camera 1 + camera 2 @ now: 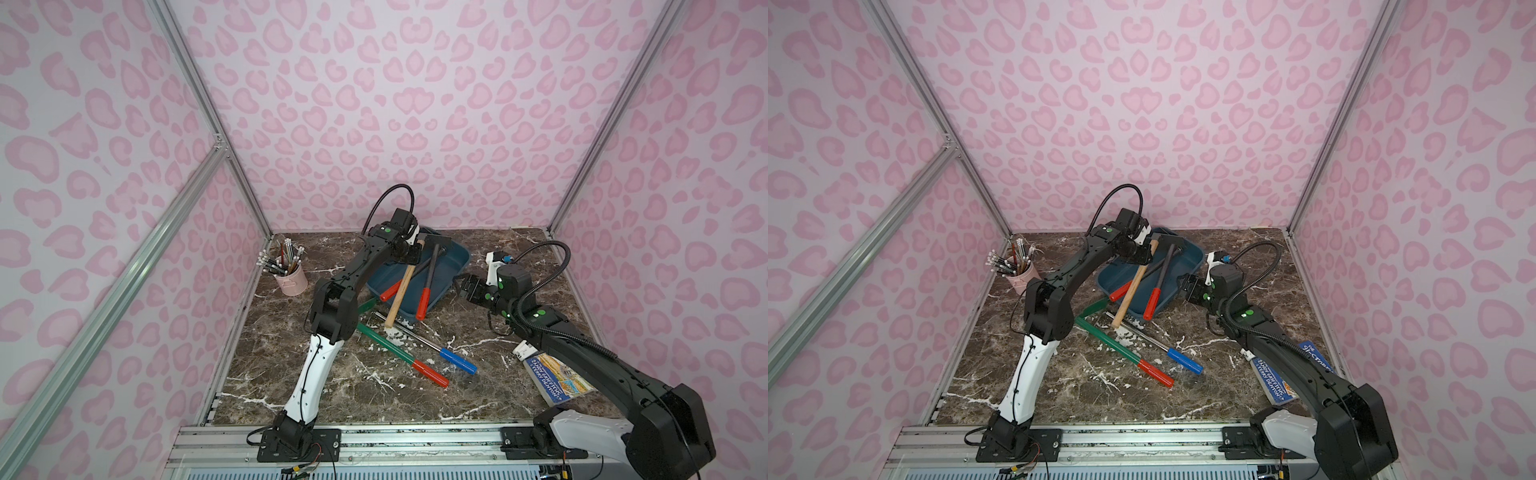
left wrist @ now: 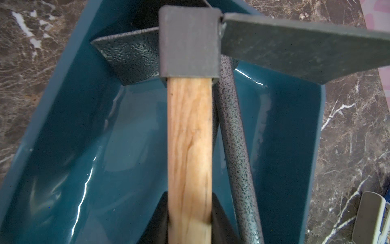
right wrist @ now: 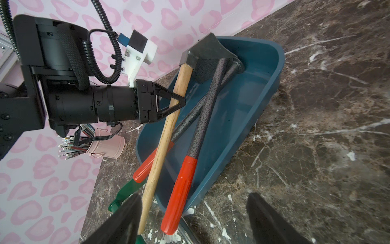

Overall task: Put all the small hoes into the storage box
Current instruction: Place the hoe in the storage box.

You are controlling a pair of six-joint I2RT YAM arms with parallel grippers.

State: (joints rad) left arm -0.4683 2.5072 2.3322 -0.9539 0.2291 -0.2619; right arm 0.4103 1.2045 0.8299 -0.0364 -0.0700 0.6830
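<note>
Jaws of the left gripper clamp the wooden-handled, dark-metal-headed small hoe. The right gripper stands open and empty at 3 o'clock of the shallow teal plastic storage box. The hoe head is over the box's 12 o'clock end, so lowering and release likely remain.

The left arm stands up from its base, bends at the elbow and reaches far to the back. The left hand is squeezed tight on the wooden handle of the small hoe. The right arm stretches low and forward, and the right hand has its two fingers spread wide apart, holding nothing.
</note>
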